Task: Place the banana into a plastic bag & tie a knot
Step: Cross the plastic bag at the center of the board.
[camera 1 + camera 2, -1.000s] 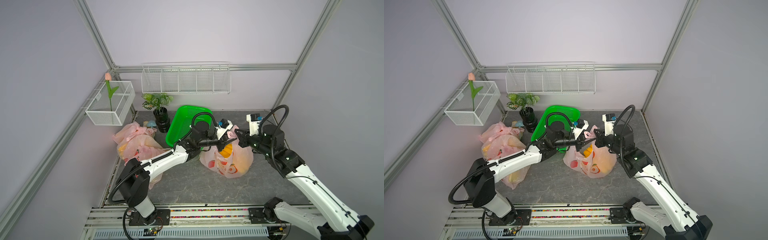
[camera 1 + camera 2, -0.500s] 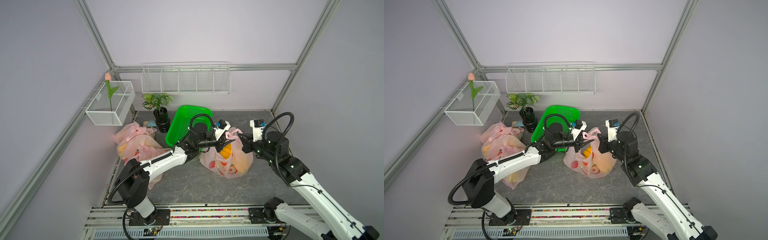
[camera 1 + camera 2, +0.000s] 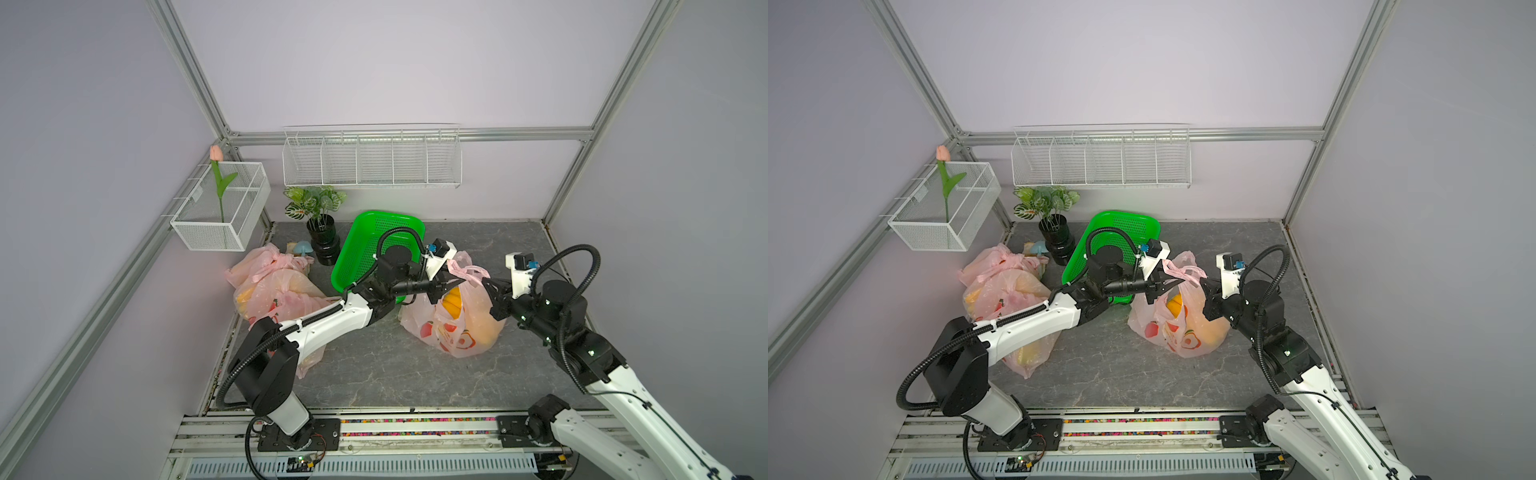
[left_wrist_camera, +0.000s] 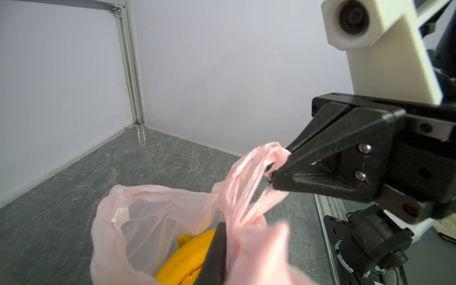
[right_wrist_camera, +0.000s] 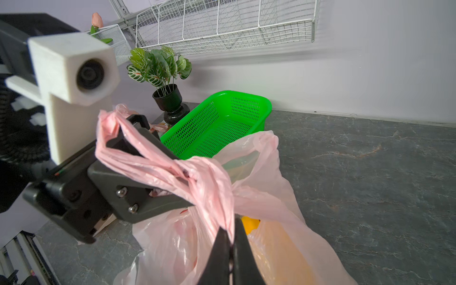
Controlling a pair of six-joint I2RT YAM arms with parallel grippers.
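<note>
A pink plastic bag (image 3: 461, 332) (image 3: 1183, 332) stands on the grey floor, and the yellow banana (image 3: 453, 303) (image 4: 187, 259) (image 5: 250, 223) lies inside it. The twisted bag handles (image 5: 172, 170) cross above the mouth. My left gripper (image 3: 457, 284) (image 3: 1178, 282) reaches in from the left, slightly open around a handle that also loops over its upper finger (image 5: 148, 138). In the left wrist view only one finger (image 4: 214, 254) shows; pink plastic hides the other. My right gripper (image 3: 487, 286) (image 5: 230, 233) is shut on a handle strand at the bag's right side.
A green basket (image 3: 378, 245) leans just behind the left wrist. A potted plant (image 3: 320, 232) and a small blue mushroom (image 3: 303, 247) stand at the back left. More filled pink bags (image 3: 274, 286) lie along the left wall. A wire shelf (image 3: 372, 158) hangs on the back wall.
My right arm has drawn back to the right and toward the front with its handle strand. The left gripper has barely moved, and the handles now stretch between the two.
</note>
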